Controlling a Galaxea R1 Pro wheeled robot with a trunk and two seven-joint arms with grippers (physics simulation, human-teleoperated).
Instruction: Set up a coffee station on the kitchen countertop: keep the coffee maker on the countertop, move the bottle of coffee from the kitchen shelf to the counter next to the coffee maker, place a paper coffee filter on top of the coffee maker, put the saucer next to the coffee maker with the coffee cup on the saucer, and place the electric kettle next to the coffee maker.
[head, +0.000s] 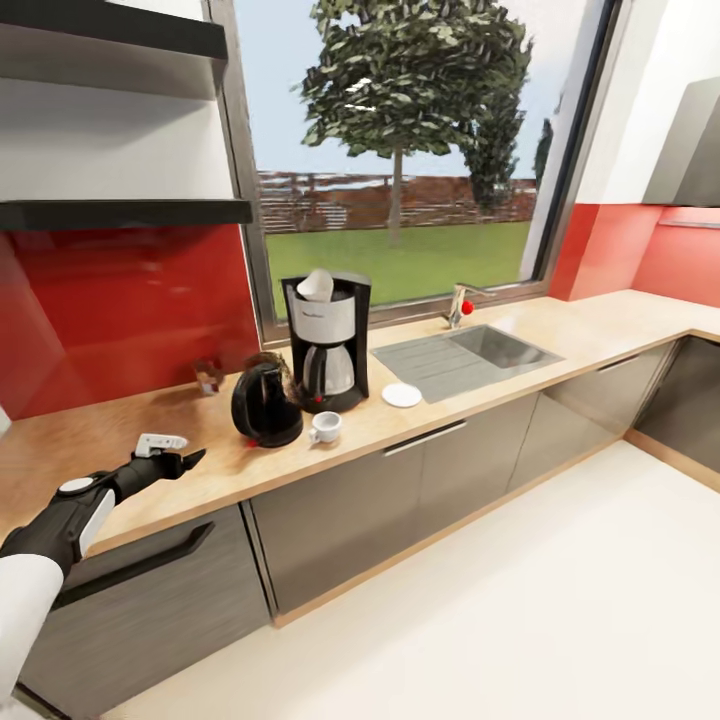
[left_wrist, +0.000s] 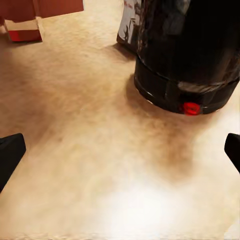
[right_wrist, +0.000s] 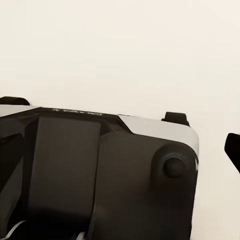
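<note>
The black coffee maker stands on the light-wood kitchen countertop under the window. A white paper coffee filter sits on top of it. The dark electric kettle stands just left of it. The white coffee cup is on the bare wood in front, apart from the saucer to the right. My left gripper hovers open over the countertop left of the kettle. My right gripper looks open, one fingertip at the frame's edge. The kitchen shelf looks bare. The bottle of coffee is by the red backsplash.
The small bottle of coffee stands by the red backsplash behind the kettle. The steel sink and tap lie to the right. Dark cabinets run below, pale floor in front. The right wrist view has part of my own body over pale floor.
</note>
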